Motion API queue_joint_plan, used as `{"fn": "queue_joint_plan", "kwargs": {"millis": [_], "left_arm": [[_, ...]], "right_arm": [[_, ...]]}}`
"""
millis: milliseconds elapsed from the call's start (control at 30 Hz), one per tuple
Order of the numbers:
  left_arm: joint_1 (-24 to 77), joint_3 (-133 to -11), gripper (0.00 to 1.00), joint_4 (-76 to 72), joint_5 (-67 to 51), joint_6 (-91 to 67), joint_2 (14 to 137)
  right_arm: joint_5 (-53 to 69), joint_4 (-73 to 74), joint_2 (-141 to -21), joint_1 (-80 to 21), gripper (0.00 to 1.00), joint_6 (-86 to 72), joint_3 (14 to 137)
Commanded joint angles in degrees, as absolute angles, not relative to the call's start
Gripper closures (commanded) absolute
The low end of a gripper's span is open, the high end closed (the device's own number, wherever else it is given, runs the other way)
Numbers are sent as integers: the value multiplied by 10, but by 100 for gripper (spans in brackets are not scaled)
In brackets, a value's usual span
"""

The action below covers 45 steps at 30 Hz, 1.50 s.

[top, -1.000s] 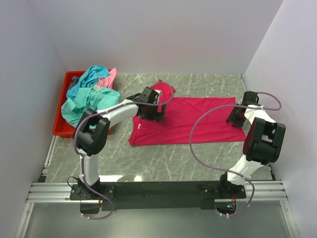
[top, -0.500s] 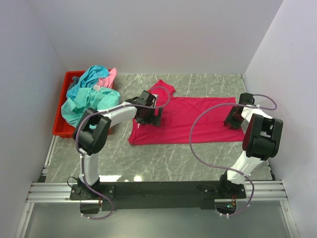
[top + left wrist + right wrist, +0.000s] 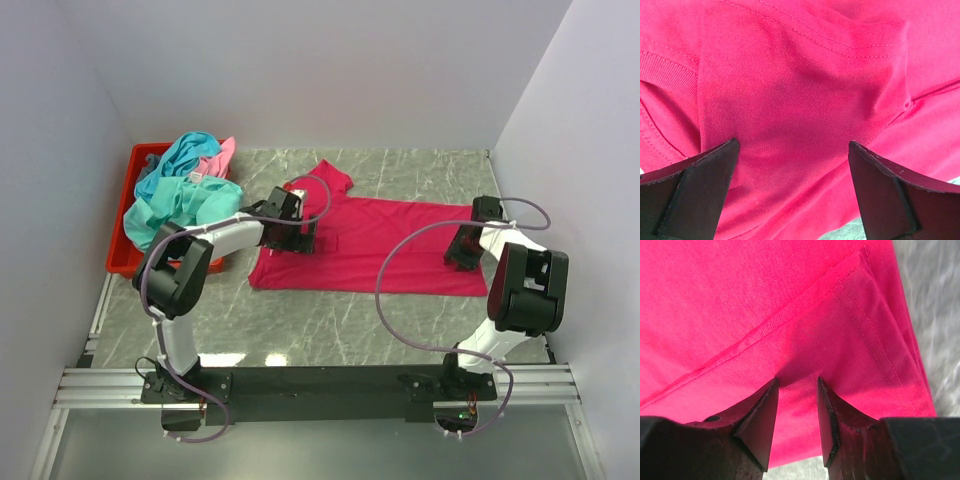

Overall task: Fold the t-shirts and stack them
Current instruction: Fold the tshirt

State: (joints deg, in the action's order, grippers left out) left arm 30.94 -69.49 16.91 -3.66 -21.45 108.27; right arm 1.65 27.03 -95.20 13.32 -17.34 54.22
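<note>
one magenta-red t-shirt (image 3: 380,245), lying partly folded across the middle of the grey marbled table (image 3: 330,325), one sleeve pointing toward the far wall. left gripper (image 3: 298,238) down on its left end, right gripper (image 3: 458,255) down on its right end; how far the fingers are spread is not readable from up here. one red bin (image 3: 120,262) at far left, heaped above the rim with teal t-shirts (image 3: 175,205) and a light pink t-shirt (image 3: 220,157). black rail (image 3: 320,382) along the near edge, carrying both arm bases.
</note>
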Motion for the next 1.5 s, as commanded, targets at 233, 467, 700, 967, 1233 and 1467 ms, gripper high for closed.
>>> {"fn": "queue_joint_plan", "kwargs": {"millis": [233, 467, 700, 967, 1233, 1467], "left_arm": [[297, -600, 1, 223, -14, -220, 1068], [297, -639, 1, 243, -18, -224, 1039], [288, -860, 1, 283, -11, -241, 1061], [274, -1237, 1, 388, 69, -307, 1310], [240, -1251, 3, 344, 97, -367, 1379], [239, -1276, 3, 323, 82, -380, 1407]], "right_arm": [[21, 377, -926, 106, 56, -194, 513], [34, 390, -914, 106, 55, -198, 520], [43, 424, -897, 106, 55, -202, 612], [62, 424, -860, 101, 55, -207, 668], [92, 384, -795, 66, 55, -229, 645], [103, 351, -786, 55, 55, -234, 600]]}}
